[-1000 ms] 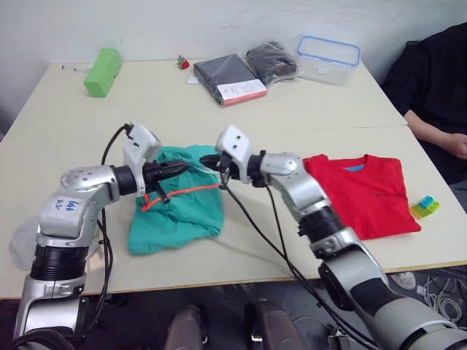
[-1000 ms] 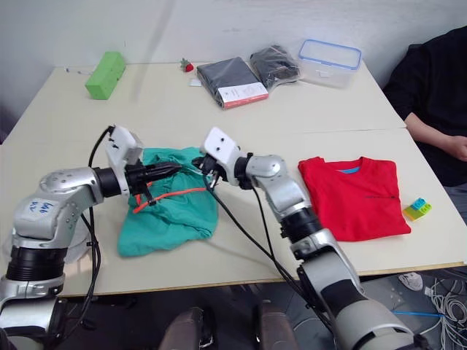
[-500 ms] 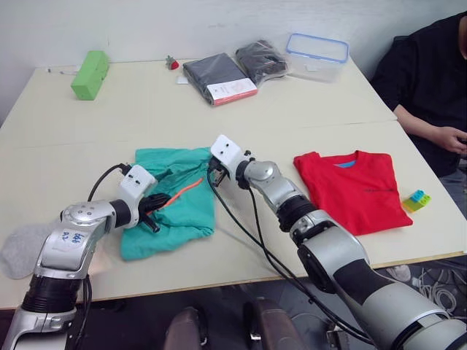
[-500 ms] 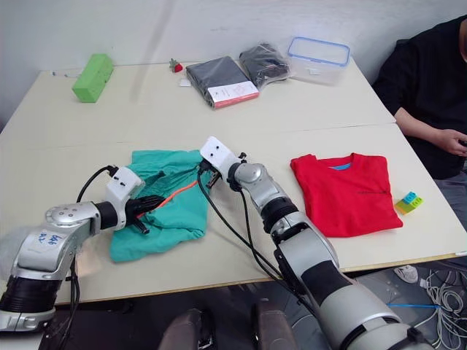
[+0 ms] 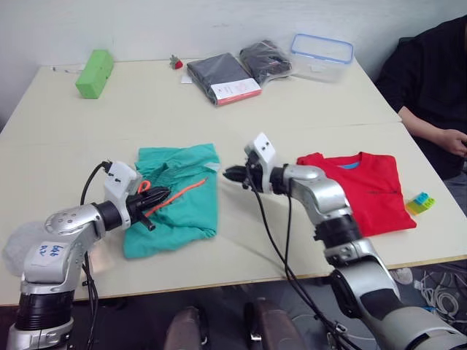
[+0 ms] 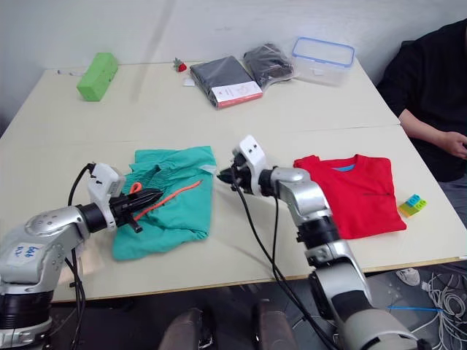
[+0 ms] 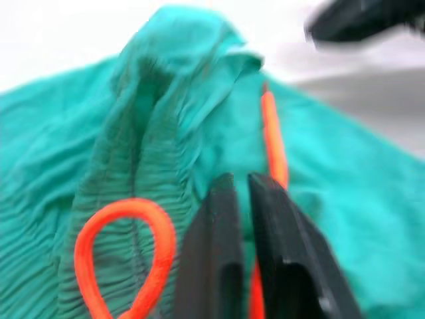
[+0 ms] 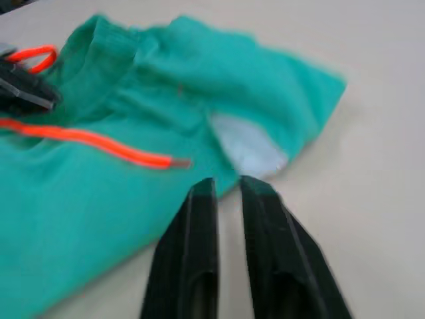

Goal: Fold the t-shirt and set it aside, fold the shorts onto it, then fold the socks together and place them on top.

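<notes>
Left eye view: shorts [image 5: 179, 191] lie centre-left on tabletop [image 5: 292, 109], long axis toward the camera. Left fingers [image 5: 156, 200] rest on them, nearly pressed together, nearer. Right fingers [image 5: 232, 175] nearly closed, empty, just right of the shorts.

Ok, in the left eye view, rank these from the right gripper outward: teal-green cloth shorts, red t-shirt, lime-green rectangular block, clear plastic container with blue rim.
1. Teal-green cloth shorts, just to the left of the right gripper.
2. Red t-shirt, to its right.
3. Clear plastic container with blue rim, far right corner.
4. Lime-green rectangular block, far left corner.
</notes>
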Action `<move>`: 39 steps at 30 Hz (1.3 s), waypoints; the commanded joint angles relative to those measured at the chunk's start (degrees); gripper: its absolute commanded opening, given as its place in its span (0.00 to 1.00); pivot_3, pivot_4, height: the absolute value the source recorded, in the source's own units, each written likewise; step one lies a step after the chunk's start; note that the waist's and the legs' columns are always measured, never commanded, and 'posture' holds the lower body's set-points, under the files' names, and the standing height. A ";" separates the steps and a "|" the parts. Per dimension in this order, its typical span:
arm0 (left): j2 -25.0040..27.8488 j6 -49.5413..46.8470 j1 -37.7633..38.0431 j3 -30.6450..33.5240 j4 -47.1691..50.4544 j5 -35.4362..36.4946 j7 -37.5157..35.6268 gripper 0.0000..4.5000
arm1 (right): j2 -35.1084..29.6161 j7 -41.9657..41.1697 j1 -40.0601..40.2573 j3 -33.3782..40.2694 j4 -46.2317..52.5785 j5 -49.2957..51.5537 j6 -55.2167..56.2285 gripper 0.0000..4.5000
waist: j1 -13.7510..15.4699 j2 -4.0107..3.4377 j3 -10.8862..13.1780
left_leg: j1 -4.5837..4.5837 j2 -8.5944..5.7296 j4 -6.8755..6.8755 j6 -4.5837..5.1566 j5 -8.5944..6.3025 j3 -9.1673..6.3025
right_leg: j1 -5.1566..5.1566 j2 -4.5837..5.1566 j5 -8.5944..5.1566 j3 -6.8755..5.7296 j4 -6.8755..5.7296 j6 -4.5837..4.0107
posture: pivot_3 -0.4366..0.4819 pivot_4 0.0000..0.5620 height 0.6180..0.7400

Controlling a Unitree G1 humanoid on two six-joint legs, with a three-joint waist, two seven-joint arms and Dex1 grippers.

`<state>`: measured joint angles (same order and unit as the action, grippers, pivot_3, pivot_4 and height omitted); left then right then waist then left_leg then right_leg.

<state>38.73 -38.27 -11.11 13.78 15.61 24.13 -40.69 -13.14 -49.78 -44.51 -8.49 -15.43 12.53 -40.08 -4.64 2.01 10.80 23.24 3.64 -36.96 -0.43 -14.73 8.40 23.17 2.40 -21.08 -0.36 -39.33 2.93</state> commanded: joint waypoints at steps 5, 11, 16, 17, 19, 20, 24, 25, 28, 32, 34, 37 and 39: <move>3.13 2.33 3.65 2.31 3.69 1.37 -2.56 0.62 | 0.29 -0.10 1.38 0.53 3.81 6.24 -14.72 0.74 | -0.34 0.01 0.00 | -0.02 0.02 0.10 -0.03 0.02 0.02 | 0.07 -0.04 -0.02 0.02 0.00 -0.03 | 0.48 0.27 1.00; 4.19 2.12 4.12 6.07 4.12 3.46 -2.95 0.99 | 6.90 3.05 -3.47 4.34 -5.39 9.86 -19.84 1.00 | -0.32 0.01 -0.01 | -0.03 0.03 0.09 -0.05 0.03 0.02 | 0.07 -0.06 -0.02 0.02 -0.02 -0.04 | 0.48 0.27 1.00; 4.50 0.83 4.56 10.72 5.77 6.91 -2.35 0.99 | 13.00 4.28 -7.01 3.84 -15.20 9.76 -19.54 1.00 | -0.76 0.03 -0.02 | -0.03 0.03 0.14 -0.05 0.02 0.03 | 0.09 -0.06 -0.02 0.02 0.00 -0.05 | 0.48 0.27 1.00; 4.51 0.51 4.63 11.46 6.38 7.26 -1.71 0.99 | 14.73 4.61 -8.01 3.82 -17.80 9.56 -19.00 1.00 | -1.00 0.05 -0.04 | -0.03 0.04 0.15 -0.06 0.03 0.03 | 0.09 -0.06 -0.03 0.02 -0.02 -0.05 | 0.48 0.27 1.00; 4.68 0.12 5.25 12.16 7.43 7.29 -0.86 0.99 | 17.59 4.96 -9.82 3.96 -21.78 9.36 -17.98 1.00 | -1.56 0.08 -0.06 | -0.06 0.05 0.20 -0.09 0.05 0.03 | 0.09 -0.07 -0.03 0.02 -0.04 -0.06 | 0.48 0.27 1.00; 4.74 -0.05 5.67 12.42 7.91 7.26 -0.50 0.99 | 18.87 4.96 -10.65 4.05 -23.43 9.32 -17.46 1.00 | -1.80 0.08 -0.06 | -0.08 0.04 0.24 -0.11 0.05 0.03 | 0.09 -0.07 -0.04 0.02 -0.03 -0.07 | 0.48 0.27 1.00; 4.70 -0.86 7.26 13.58 10.27 7.85 0.70 1.00 | 22.83 6.58 -13.29 5.95 -29.43 9.17 -15.18 0.96 | -2.45 0.10 -0.07 | -0.18 0.04 0.59 -0.22 0.13 0.05 | 0.12 -0.10 -0.05 0.04 0.04 -0.09 | 0.48 0.27 1.00; 4.73 -1.01 7.47 13.70 10.64 7.99 0.98 1.00 | 23.16 6.80 -13.67 6.29 -30.48 8.99 -14.61 0.91 | -2.58 0.10 -0.07 | -0.18 0.04 0.66 -0.24 0.14 0.04 | 0.14 -0.10 -0.05 0.04 0.05 -0.10 | 0.48 0.27 1.00; 4.70 -1.34 7.95 14.15 11.63 8.34 1.81 1.00 | 23.41 7.89 -14.35 7.38 -32.44 8.77 -13.15 0.70 | -2.73 0.10 -0.07 | -0.16 0.03 0.74 -0.26 0.16 0.04 | 0.18 -0.10 -0.06 0.04 0.10 -0.11 | 0.48 0.27 1.00; 4.65 -1.65 8.44 14.57 12.56 9.52 1.67 1.00 | 21.63 7.13 -14.05 7.04 -31.12 8.52 -13.12 0.40 | -2.80 0.11 -0.08 | -0.12 0.02 0.78 -0.26 0.15 0.04 | 0.18 -0.09 -0.06 0.04 0.19 -0.11 | 0.48 0.27 1.00; 4.75 -1.35 8.13 13.98 12.39 9.88 1.34 1.00 | 20.11 5.79 -13.12 5.96 -28.15 8.41 -13.64 0.25 | -2.79 0.13 -0.09 | -0.14 0.02 0.79 -0.26 0.15 0.04 | 0.16 -0.09 -0.06 0.03 0.20 -0.11 | 0.48 0.27 1.00; 4.45 -1.93 5.92 12.47 11.73 11.63 1.16 1.00 | 17.01 4.01 -10.87 4.46 -20.73 9.09 -15.46 0.03 | -2.12 0.14 -0.09 | -0.14 0.00 0.78 -0.22 0.19 0.01 | 0.14 -0.07 -0.04 0.02 0.20 -0.14 | 0.48 0.27 1.00; 4.40 -2.78 4.13 10.74 11.69 13.47 0.18 1.00 | 14.06 3.53 -9.03 4.28 -13.75 10.21 -17.57 0.01 | -1.00 0.14 -0.09 | -0.13 -0.02 0.76 -0.19 0.22 -0.01 | 0.13 -0.06 -0.03 0.00 0.20 -0.16 | 0.48 0.27 1.00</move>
<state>42.76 -40.81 -5.97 25.03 26.20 35.54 -39.63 3.54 -46.08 -54.71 -4.45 -33.87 22.27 -55.87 -5.64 2.14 10.70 23.15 3.56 -36.20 -0.60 -14.49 8.32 23.30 2.41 -21.11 -0.43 -39.12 2.78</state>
